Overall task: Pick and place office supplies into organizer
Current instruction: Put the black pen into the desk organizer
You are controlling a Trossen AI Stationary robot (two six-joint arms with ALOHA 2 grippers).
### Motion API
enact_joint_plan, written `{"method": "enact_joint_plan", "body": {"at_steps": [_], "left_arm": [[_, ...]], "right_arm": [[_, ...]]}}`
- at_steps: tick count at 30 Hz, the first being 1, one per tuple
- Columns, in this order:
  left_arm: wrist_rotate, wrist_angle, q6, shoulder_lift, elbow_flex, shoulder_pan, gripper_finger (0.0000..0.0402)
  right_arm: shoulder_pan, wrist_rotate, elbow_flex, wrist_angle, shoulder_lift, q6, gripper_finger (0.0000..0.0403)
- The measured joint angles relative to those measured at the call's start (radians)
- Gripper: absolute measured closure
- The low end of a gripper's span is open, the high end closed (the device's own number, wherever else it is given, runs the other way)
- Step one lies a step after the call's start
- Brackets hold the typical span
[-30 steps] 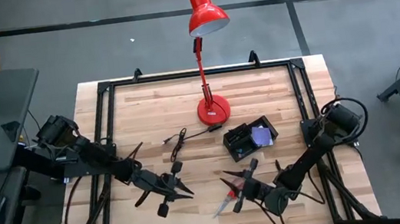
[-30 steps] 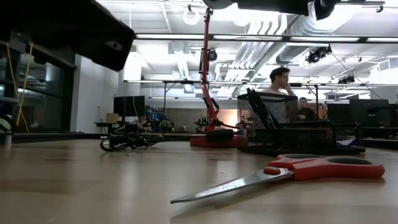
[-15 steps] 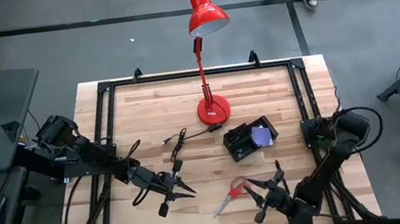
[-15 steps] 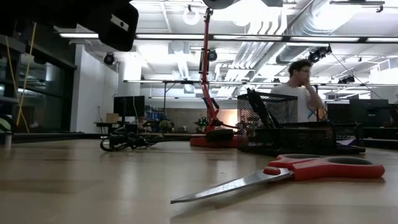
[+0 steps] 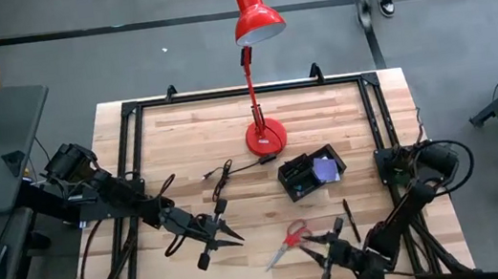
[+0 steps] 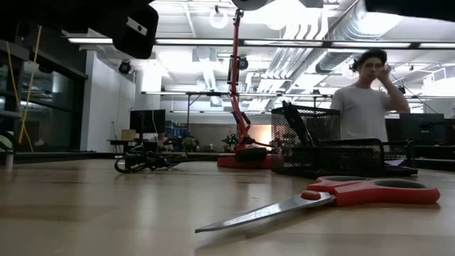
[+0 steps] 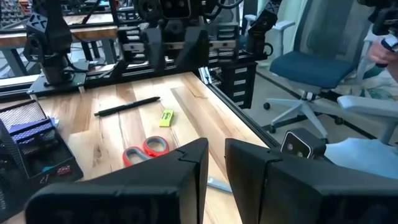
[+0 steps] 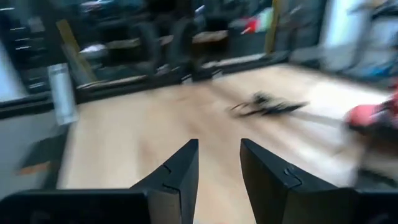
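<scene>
Red-handled scissors (image 5: 285, 245) lie flat on the wood near the front edge, handles (image 6: 377, 190) toward the right and blades toward the near left. My right gripper (image 5: 320, 253) stands open just right of the handles, level, touching nothing; its wrist view (image 8: 219, 146) looks across the table. My left gripper (image 5: 231, 237) hovers left of the scissors, its fingers (image 7: 214, 155) a narrow gap apart and empty. A black pen (image 5: 348, 218) and a yellow-green piece (image 7: 166, 117) lie right of the scissors. The black organizer (image 5: 309, 174) holds a purple pad (image 5: 328, 168).
A red desk lamp stands on its round base (image 5: 265, 137) behind the organizer, with a coiled black cable (image 5: 220, 176) to its left. A black frame (image 5: 130, 112) runs round the table. A person (image 6: 366, 99) stands in the room beyond. Bare wood lies at the far left.
My right gripper has drawn back from over the scissors' handles toward the table's near right, sinking a little and rolling about its own line; its gap is unchanged. The scissors have stayed where they were.
</scene>
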Motion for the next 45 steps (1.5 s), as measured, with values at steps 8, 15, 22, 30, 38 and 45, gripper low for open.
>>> {"method": "enact_joint_plan", "body": {"at_steps": [8,15,22,30,38,45], "left_arm": [[0.0,-0.002,0.0,0.0,0.0,0.0,0.0355],[0.0,-0.004,0.01,0.0,0.0,0.0,0.0355],[0.0,-0.008,0.01,0.0,0.0,0.0,0.0355],[0.0,-0.058,0.01,0.0,-0.001,0.0,0.0355],[0.0,-0.048,0.002,0.0,-0.001,0.0,0.0355],[0.0,-0.019,0.019,0.0,0.0,0.001,0.0355]], "right_arm": [[0.009,-0.237,-0.001,-0.07,-0.092,0.289,0.0304],[-0.084,-0.587,0.036,-0.429,-0.15,0.633,0.0338],[-0.23,-0.955,0.15,-0.923,-0.171,0.862,0.0371],[-0.205,-1.133,0.271,-1.494,-0.214,1.08,0.0306],[-0.077,-1.11,0.206,-1.6,-0.242,1.356,0.0186],[-0.022,-1.112,0.117,-1.587,-0.242,1.484,0.0194]]}}
